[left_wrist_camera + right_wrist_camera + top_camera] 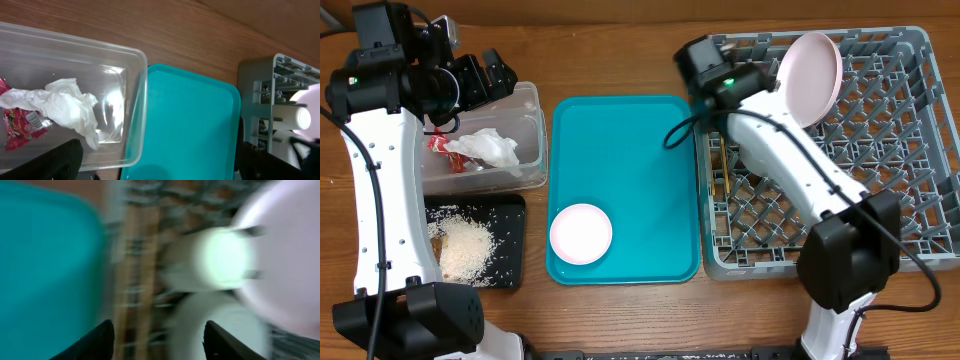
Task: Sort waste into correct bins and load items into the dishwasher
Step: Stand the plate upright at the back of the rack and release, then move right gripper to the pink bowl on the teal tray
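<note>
As far as the views show, the waste is sorted. The crumpled tissue [488, 147] and red wrapper [436, 143] lie in the clear tub [542, 135], and the rice grains [468, 247] lie in the black tray [512, 213].

Dish rack [910, 205]: the pink plate [810, 78] stands on edge at the far side, and the chopsticks [725, 172] lie along the left edge. The right wrist view is badly blurred; I judge a white cup [220, 257] and a pale bowl [215, 325] are racked there too.

Left to do: the small pink-white bowl [581, 233] sits on the teal tray [625, 130], in its near-left corner.

The left end effector [160, 157] hangs above the tub's edge, fingers wide apart and empty. The right end effector [157, 335] is over the rack's left side, fingers spread with nothing between them.

The right arm lies across the rack's left part; nothing crowds the bowl.
</note>
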Tool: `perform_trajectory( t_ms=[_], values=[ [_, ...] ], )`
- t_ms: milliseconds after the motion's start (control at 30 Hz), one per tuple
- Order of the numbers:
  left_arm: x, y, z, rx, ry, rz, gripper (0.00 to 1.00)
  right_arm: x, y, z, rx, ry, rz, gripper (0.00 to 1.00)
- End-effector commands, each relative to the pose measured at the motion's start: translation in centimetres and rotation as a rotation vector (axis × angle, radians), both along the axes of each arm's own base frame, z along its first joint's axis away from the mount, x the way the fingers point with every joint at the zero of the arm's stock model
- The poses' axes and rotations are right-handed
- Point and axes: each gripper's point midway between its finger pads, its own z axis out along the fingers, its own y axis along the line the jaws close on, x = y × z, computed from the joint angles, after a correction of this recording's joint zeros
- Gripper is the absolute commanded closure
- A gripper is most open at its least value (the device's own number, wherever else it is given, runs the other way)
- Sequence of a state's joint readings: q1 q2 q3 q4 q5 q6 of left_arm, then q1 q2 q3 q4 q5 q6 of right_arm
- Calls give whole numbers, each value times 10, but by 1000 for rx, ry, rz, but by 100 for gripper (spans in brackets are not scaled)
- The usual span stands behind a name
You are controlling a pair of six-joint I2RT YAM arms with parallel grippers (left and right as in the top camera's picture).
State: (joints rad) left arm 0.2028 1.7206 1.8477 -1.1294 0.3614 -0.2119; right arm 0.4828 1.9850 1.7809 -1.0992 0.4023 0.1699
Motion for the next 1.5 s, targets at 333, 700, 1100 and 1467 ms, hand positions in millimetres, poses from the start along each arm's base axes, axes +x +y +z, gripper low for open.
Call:
perform_trajectory(
  t_ms=[333,700,1100,1467],
  values=[
    [3,2,5,0,-12,21,0,-136,202,2,433,258,467,45],
    [3,2,5,0,-12,21,0,-202,255,-31,437,277,636,45],
    [3,2,5,0,-12,21,0,-190,244,-78,421,223,564,66],
    [3,2,5,0,-12,21,0,-158,210,-88,344,149,385,92]
  ],
)
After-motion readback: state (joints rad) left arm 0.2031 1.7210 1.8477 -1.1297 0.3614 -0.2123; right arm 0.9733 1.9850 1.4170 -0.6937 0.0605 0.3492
